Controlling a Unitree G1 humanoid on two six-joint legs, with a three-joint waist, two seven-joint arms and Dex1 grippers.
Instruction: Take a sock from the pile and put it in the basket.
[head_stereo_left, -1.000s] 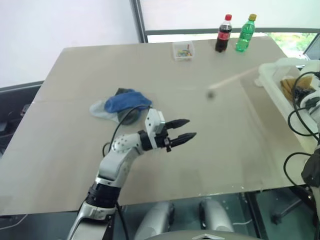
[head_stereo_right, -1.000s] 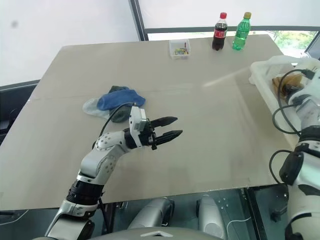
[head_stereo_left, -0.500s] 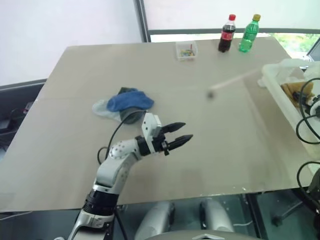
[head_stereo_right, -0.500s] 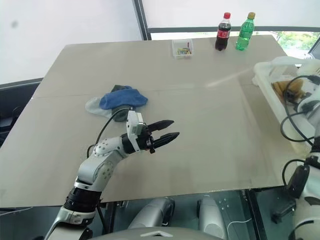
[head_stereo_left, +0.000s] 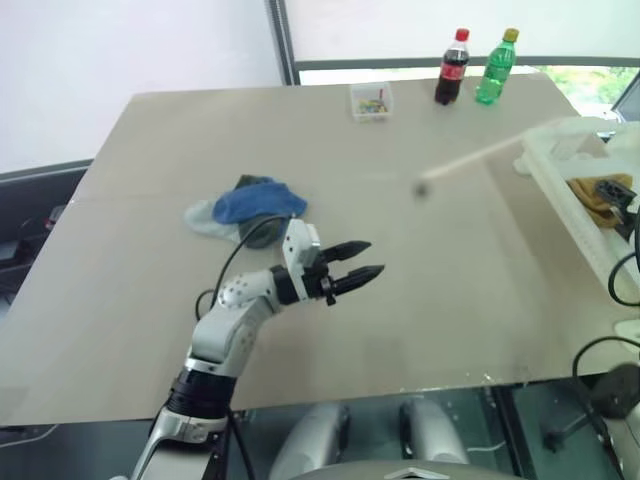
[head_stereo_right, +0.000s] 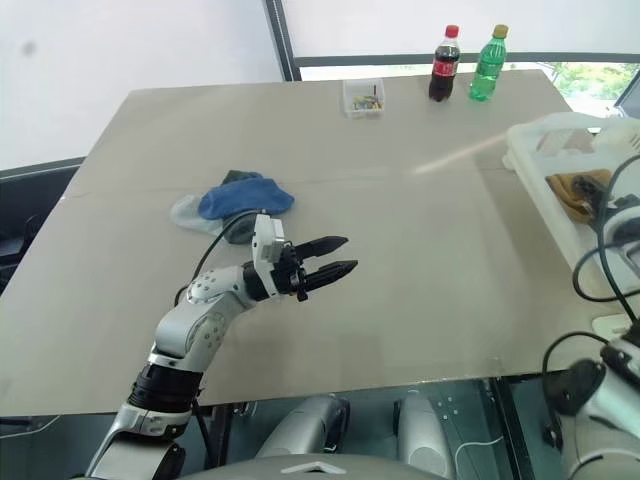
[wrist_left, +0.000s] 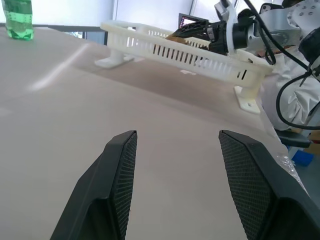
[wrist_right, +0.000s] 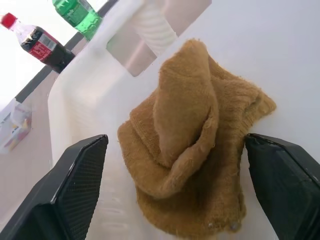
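sock (wrist_right: 192, 145) now loose in basket (wrist_right: 85, 107); right gripper (wrist_right: 175, 185) opened.

Open left hand (wrist_left: 172, 187) over bare table (wrist_left: 165, 120), basket (wrist_left: 200, 52) beyond.

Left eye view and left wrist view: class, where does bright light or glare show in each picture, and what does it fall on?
Left eye view: a pale streak of glare crosses the table toward the basket, and daylight from the window sits behind the cola bottle and green bottle. Left wrist view: the same streak shines on the tabletop beyond the open left gripper, below the bright window.
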